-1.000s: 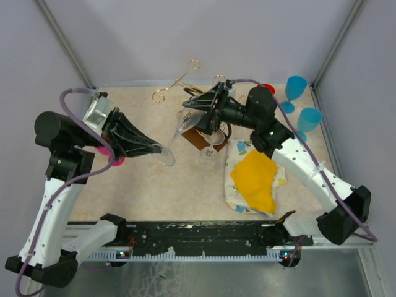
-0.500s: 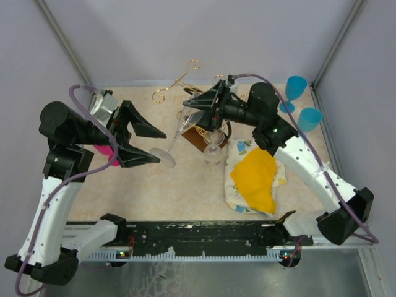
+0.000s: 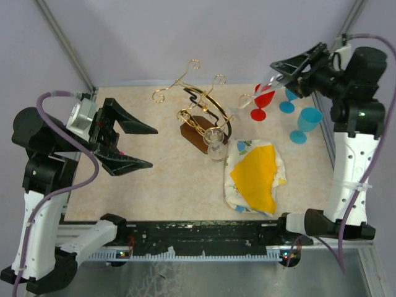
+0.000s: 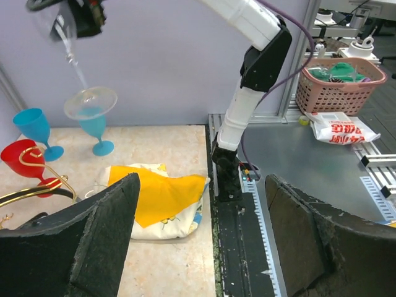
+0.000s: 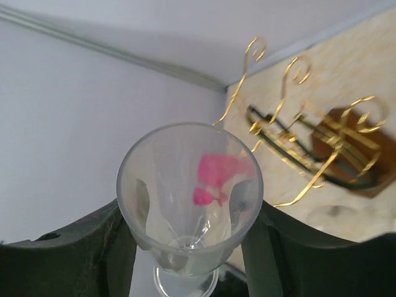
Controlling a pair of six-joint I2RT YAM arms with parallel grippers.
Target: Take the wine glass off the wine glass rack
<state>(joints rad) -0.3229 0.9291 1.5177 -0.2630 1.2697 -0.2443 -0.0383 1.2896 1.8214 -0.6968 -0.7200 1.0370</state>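
The clear wine glass (image 3: 265,85) hangs in the air at the back right, well away from the wine glass rack (image 3: 199,106). My right gripper (image 3: 282,73) is shut on its bowl, stem and foot pointing out to the left. In the right wrist view the wine glass (image 5: 189,198) sits between both fingers, with the gold rack (image 5: 309,130) beyond it. The left wrist view shows the wine glass (image 4: 74,68) high at the upper left. My left gripper (image 3: 133,145) is open and empty over the table's left side, and its jaws (image 4: 204,238) stand wide apart.
A second clear glass (image 3: 215,142) stays by the rack's dark wooden base (image 3: 193,135). A red glass (image 3: 262,102) and two blue glasses (image 3: 307,120) stand at the back right. A yellow and white cloth (image 3: 253,176) lies front right. A pink basket (image 4: 340,77) sits off the table.
My left gripper opened, let go of the glass's foot and stayed nearly in place. My right arm carried the wine glass away from my left gripper, up to the back right.
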